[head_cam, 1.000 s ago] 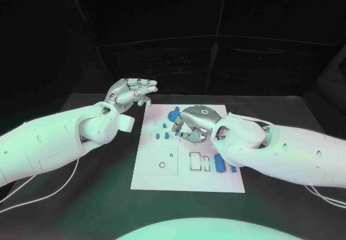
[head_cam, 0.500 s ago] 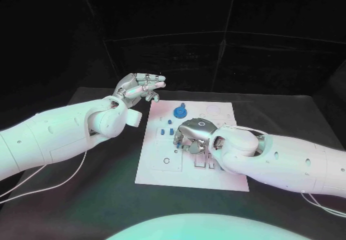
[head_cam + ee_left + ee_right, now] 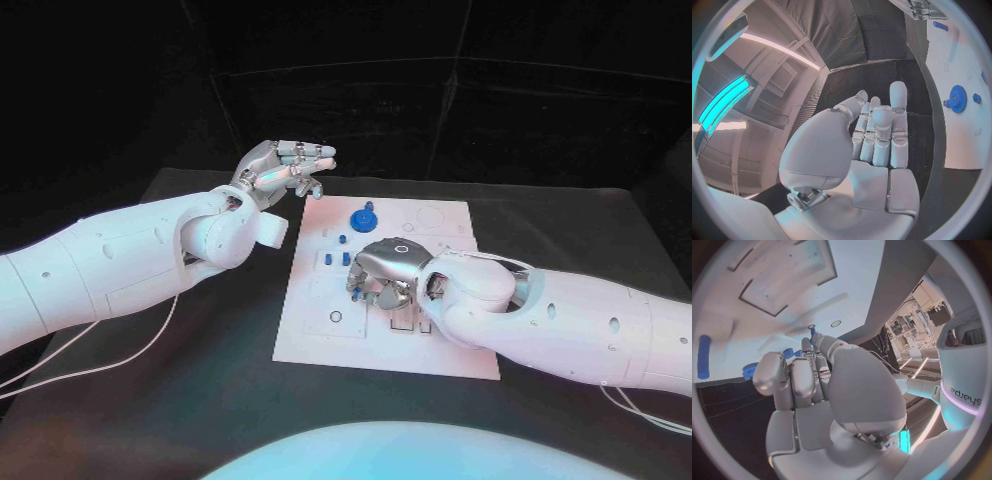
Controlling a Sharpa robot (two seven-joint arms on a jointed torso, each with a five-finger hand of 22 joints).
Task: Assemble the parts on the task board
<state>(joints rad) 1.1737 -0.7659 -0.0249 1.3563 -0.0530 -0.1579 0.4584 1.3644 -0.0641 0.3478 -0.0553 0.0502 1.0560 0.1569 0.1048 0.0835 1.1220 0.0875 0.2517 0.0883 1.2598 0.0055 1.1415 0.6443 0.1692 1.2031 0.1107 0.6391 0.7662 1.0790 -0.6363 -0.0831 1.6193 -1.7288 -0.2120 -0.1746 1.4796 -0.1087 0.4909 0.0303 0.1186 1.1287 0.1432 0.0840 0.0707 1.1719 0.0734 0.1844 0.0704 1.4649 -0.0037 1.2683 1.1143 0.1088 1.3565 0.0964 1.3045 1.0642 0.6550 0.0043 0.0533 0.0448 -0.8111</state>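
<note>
Right hand: the right hand (image 3: 387, 272) has come down onto the middle of the board (image 3: 325, 345) since a second ago; its fingers curl in over the small blue pieces (image 3: 338, 260), and it has hold of one
Meaning: likely placing the small blue peg it holds into the plate's hole
Gear: the blue gear (image 3: 365, 217) lies untouched on the board's far part
Left hand: the left hand (image 3: 289, 166) hangs past the far left corner as before, fingers loosely apart, holding nothing

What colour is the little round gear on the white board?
Blue. The gear stands near the task board's far end, clearest in the head view.
</note>
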